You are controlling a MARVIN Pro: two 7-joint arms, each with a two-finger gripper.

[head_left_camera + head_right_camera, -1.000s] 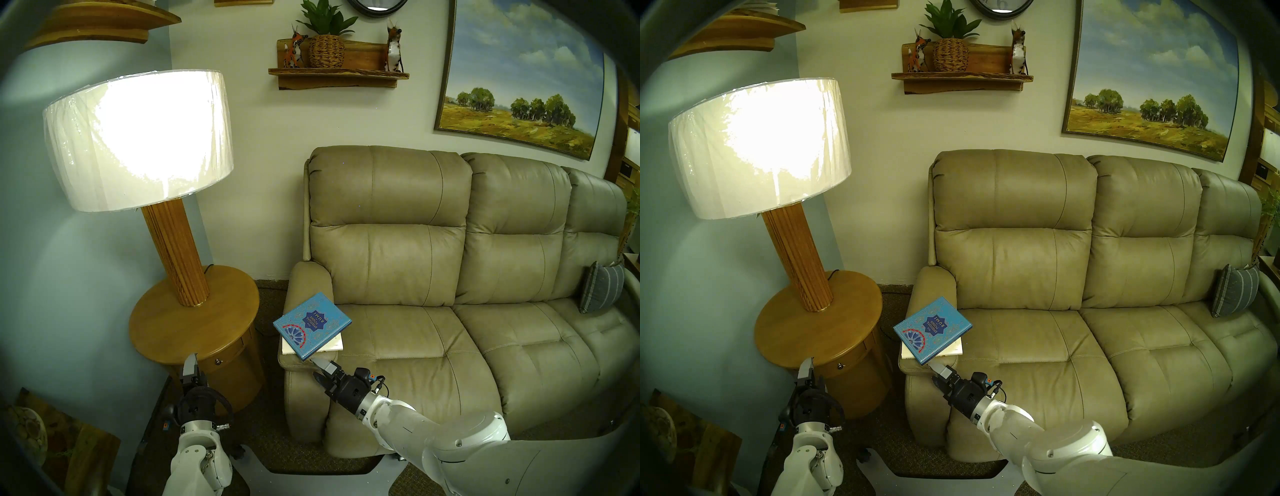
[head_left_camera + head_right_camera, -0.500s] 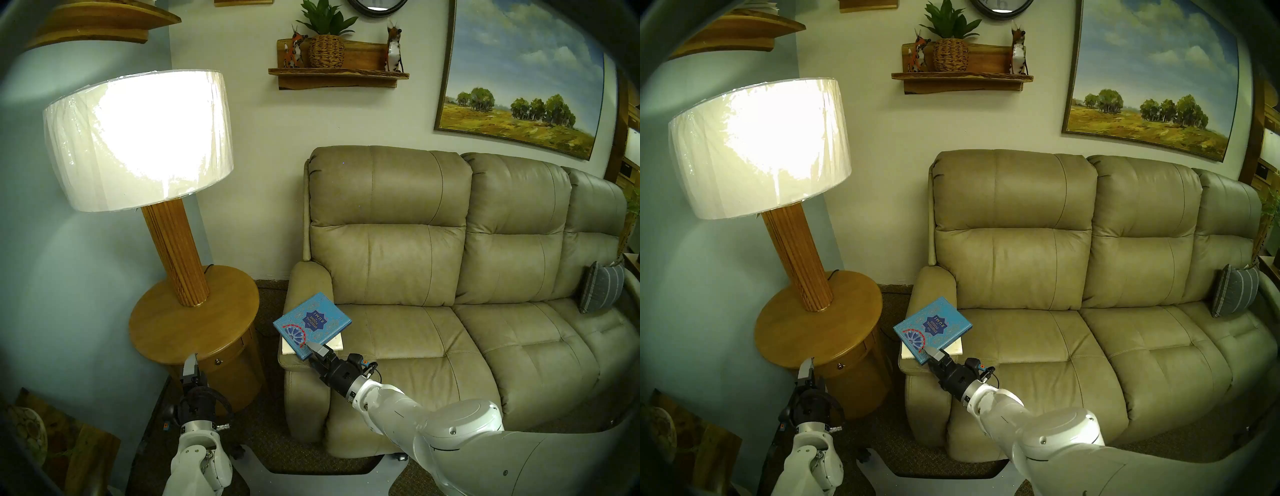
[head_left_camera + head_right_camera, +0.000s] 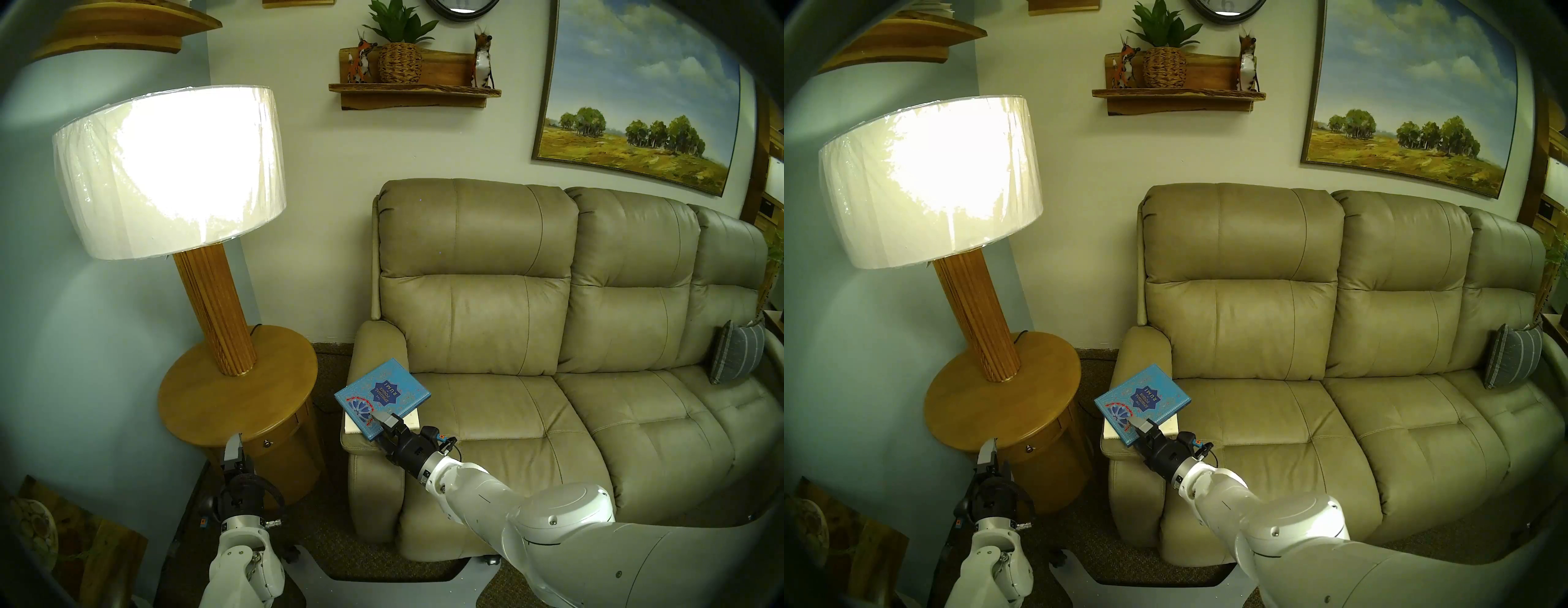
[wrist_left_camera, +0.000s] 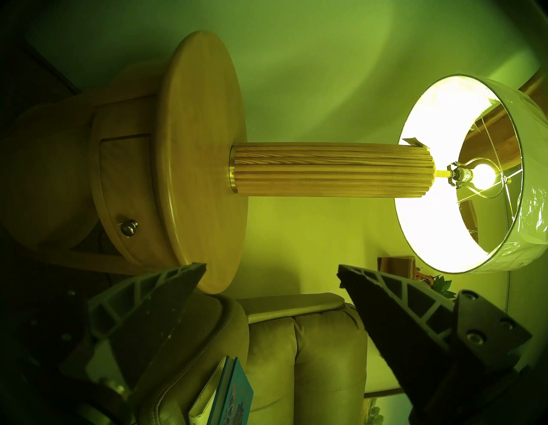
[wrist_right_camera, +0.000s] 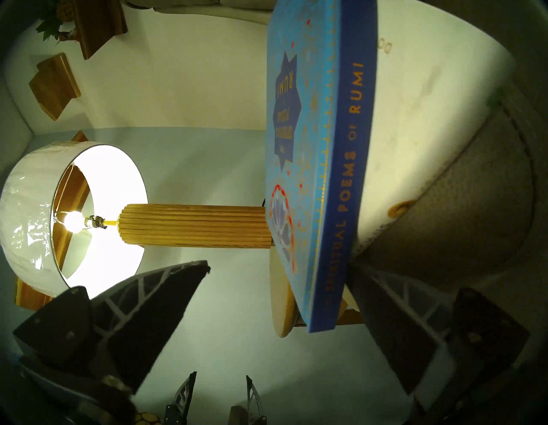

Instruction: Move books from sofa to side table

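The turquoise-blue "RUMI" book (image 3: 384,392) lies on the white book (image 3: 413,420), both on the left arm of the tan sofa (image 3: 509,424). My right gripper (image 3: 379,424) is open and straddles the blue book's near spine edge, one finger over the cover. In the right wrist view the spine (image 5: 335,207) sits between the spread fingers (image 5: 166,296), with the white book (image 5: 430,104) behind it. My left gripper (image 3: 233,446) is open and empty, at the front edge of the round wooden side table (image 3: 271,399), beside its drawer knob (image 4: 129,228).
A tall lamp with a lit shade (image 3: 169,170) and a ribbed wooden column (image 3: 216,305) stands at the back of the side table. A narrow carpeted gap (image 3: 331,373) separates table and sofa. A grey striped pillow (image 3: 736,356) leans at the sofa's far right.
My right gripper has moved forward and up from in front of the sofa arm, and now straddles the blue book's near edge. The books and the left arm have not moved.
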